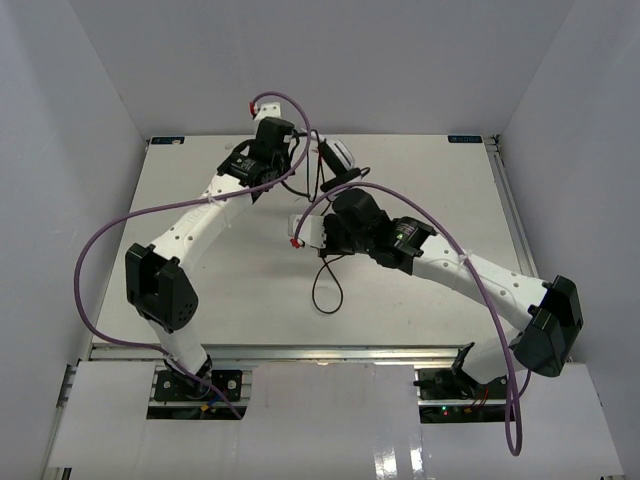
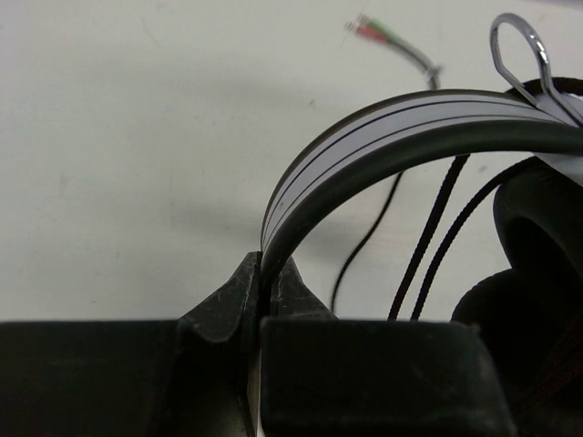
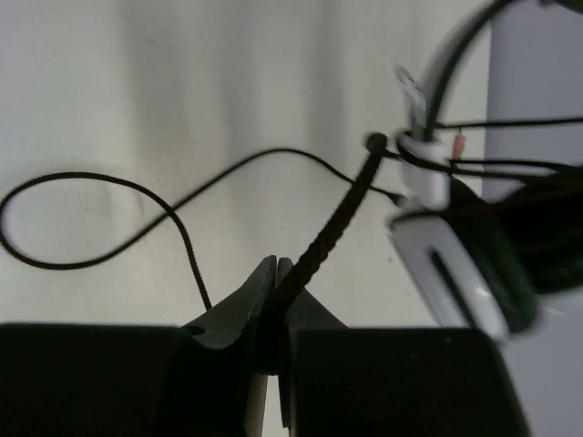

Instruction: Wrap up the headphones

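Cut off: black-and-white headband headphones [image 2: 392,137], earcup at the frame edge.
Count: one pair; one thin black cord [image 3: 109,187].
Left gripper [image 2: 267,278]: clenched on headphones.
Right gripper [image 3: 276,287]: pinching cord.

**Headphones** [image 1: 338,155]: small headband headset, black and white.
- Headband [image 2: 392,132]: pale arc with thin dark stripes and a dark underside.
- Fittings: a chrome wire slider [image 2: 521,45] at one end, with a black padded ear cushion [image 2: 537,264] below it.
- Position: far centre of the table [image 1: 450,190]. One end of the band is clamped in the left gripper [image 2: 264,278] and the band arches away from it.

**Cord** [image 3: 330,232]: long, thin, black, braided.
- One stretch is pinched in the right gripper [image 3: 276,278] and runs taut to the white earcup [image 3: 451,273].
- The slack lies in a loop on the table, nearer than the headset.
- Free end [image 2: 369,32]: two plugs, one red and one green.
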